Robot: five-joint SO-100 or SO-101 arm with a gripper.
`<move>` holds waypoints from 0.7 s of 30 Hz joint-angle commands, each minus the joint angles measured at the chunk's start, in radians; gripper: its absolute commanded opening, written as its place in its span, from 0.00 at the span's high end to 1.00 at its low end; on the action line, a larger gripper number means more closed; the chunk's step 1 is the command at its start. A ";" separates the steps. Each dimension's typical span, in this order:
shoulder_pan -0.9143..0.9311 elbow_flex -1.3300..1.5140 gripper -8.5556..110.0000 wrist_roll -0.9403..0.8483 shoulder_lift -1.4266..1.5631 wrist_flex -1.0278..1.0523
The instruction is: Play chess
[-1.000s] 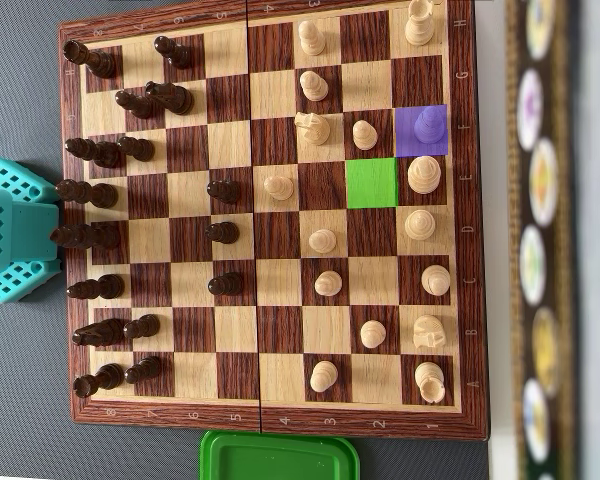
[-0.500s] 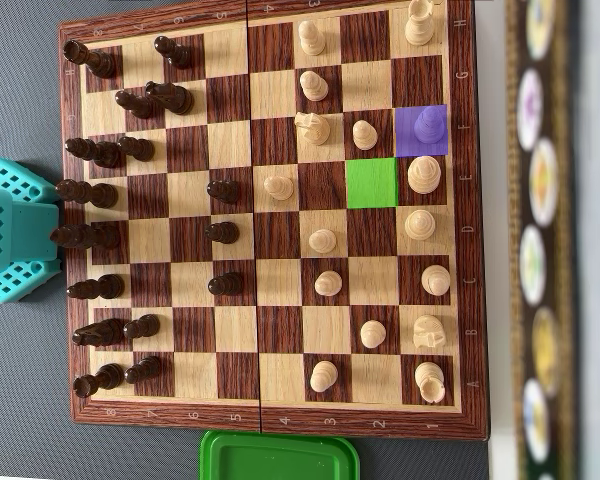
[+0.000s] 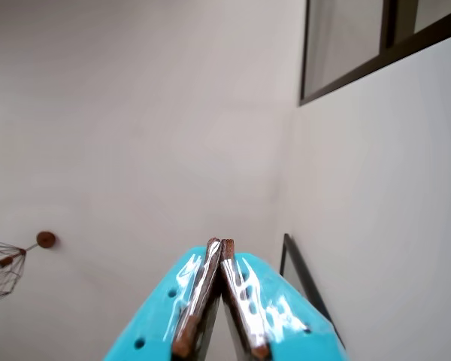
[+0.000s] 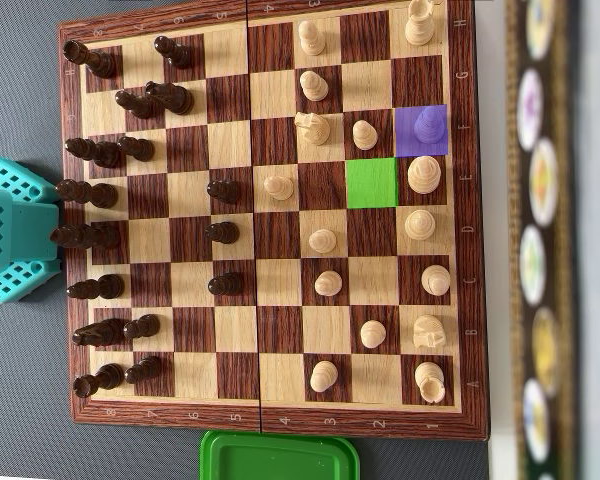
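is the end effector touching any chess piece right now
Apart. The wrist view shows the end effector closed and aimed at a bare wall, nothing between its tips; the overhead view shows the teal arm off the chessboard's left edge.

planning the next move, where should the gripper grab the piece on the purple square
Take the piece on the purple square by its narrow upper body, coming straight down. It stands upright, with a pawn on the next square and a bigger piece beside it, so a sideways approach would likely knock them.
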 commanded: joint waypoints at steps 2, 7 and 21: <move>-0.005 0.020 0.93 0.003 -0.011 0.000; -0.005 0.020 0.93 0.002 -0.011 0.000; -0.005 0.020 0.93 -0.005 -0.018 0.009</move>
